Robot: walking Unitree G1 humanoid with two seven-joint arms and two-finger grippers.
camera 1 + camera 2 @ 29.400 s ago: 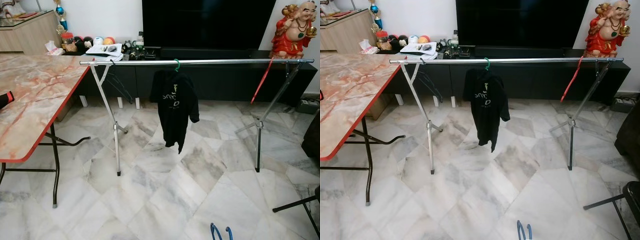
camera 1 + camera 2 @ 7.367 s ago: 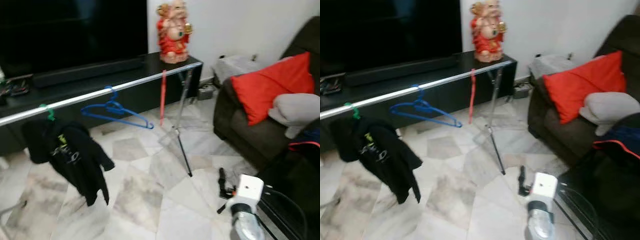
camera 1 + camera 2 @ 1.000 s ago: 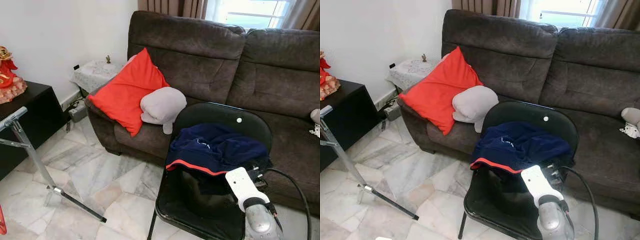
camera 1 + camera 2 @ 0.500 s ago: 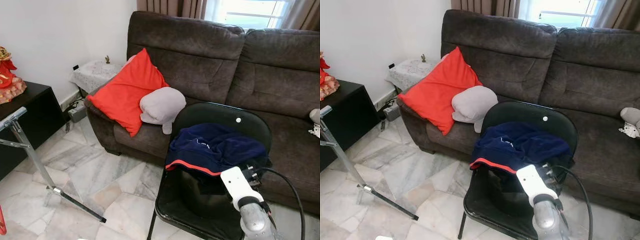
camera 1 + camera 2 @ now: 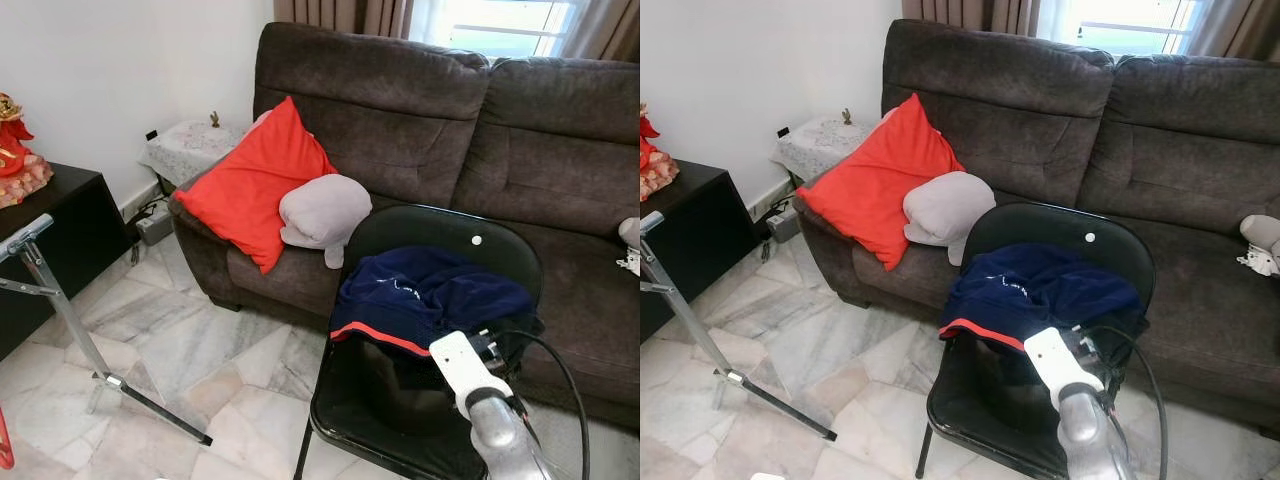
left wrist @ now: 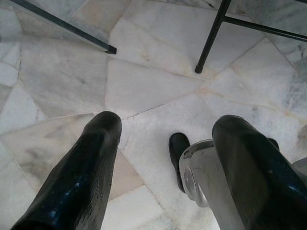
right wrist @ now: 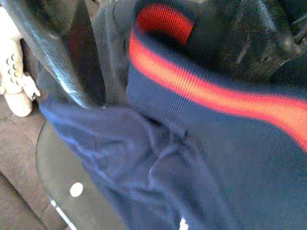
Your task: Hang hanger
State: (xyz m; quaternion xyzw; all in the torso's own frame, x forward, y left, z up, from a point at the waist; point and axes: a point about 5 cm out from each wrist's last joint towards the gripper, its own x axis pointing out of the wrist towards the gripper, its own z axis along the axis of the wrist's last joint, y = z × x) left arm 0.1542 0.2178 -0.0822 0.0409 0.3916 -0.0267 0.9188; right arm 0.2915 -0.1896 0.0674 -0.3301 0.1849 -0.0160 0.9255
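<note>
A: Brown sofa (image 5: 440,130) behind; the navy garment (image 5: 430,295) lies on the black chair (image 5: 400,420), at one o'clock from its seat.

B: The right gripper (image 7: 158,43) is right against it, its opening hidden by cloth. Pinch one thick fold near the red stripe. No hanger to point to. The left gripper (image 6: 165,143) hangs wide, empty.

The sofa (image 5: 470,130) is showing a matt, nubby dark-brown cloth, and the red cushion (image 5: 255,180) is looking like smooth woven fabric; the navy garment (image 5: 430,295) is lying as soft knit cloth with a ribbed red band; the chair (image 5: 400,420) is gleaming in glossy black plastic. The floor (image 5: 170,350) is shining as polished veined marble; the rack leg (image 5: 60,310) is glinting as bare metal.
</note>
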